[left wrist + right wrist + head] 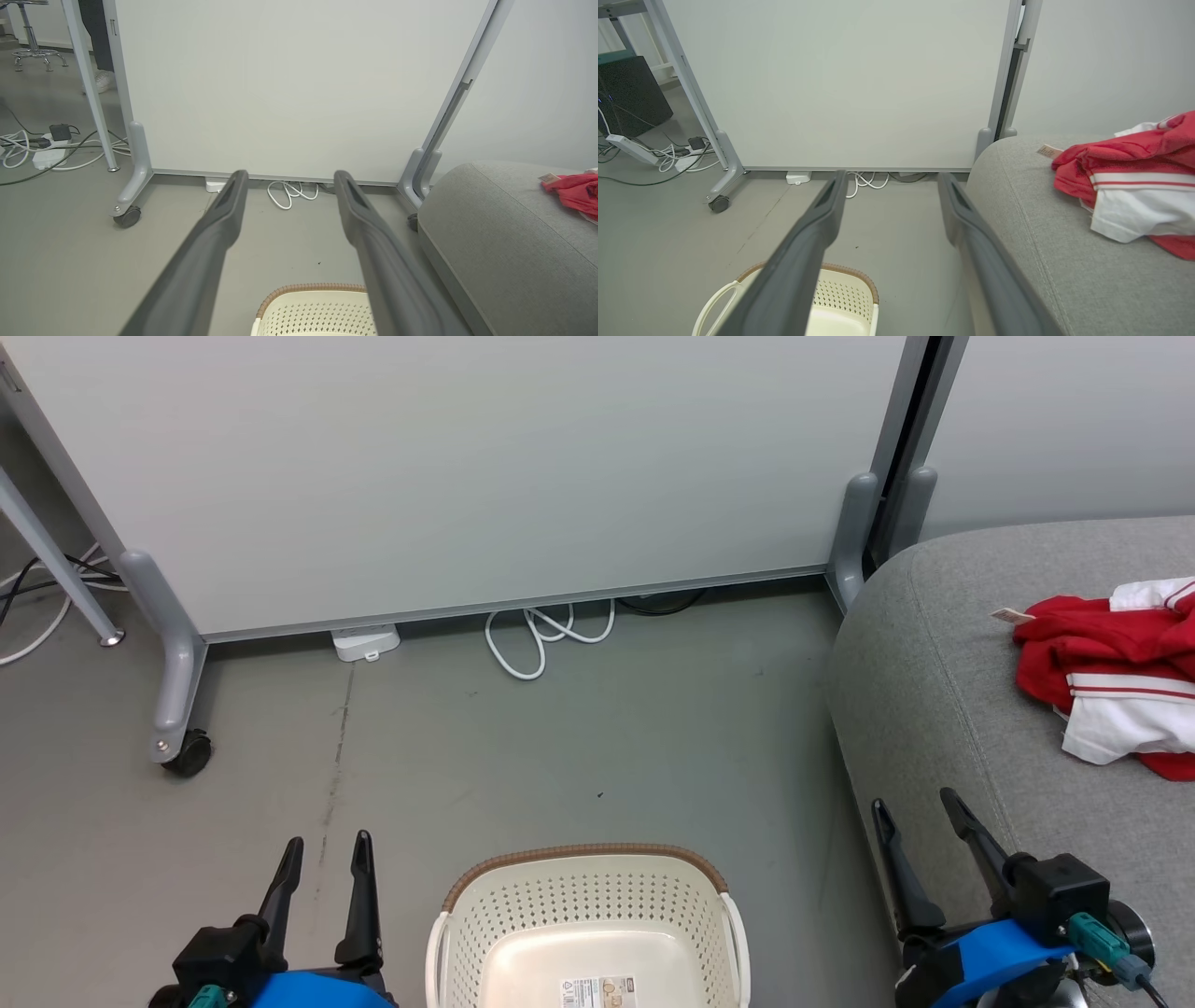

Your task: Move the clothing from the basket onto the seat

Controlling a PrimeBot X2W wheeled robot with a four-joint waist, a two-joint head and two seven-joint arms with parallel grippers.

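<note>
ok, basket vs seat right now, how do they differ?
The basket is cream perforated plastic, brown-rimmed; the seat is grey fabric. The basket's visible bottom is bare; the seat carries the red-and-white clothing. The basket is far smaller than the seat. Both sit on the floor.

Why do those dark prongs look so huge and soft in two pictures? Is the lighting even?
Left wrist view: the left end effector sits at the wide lens, so it looms and blurs toward the bottom edge; right wrist view: likewise the right end effector; head view: even, soft light, no glare, basket crisp.
</note>
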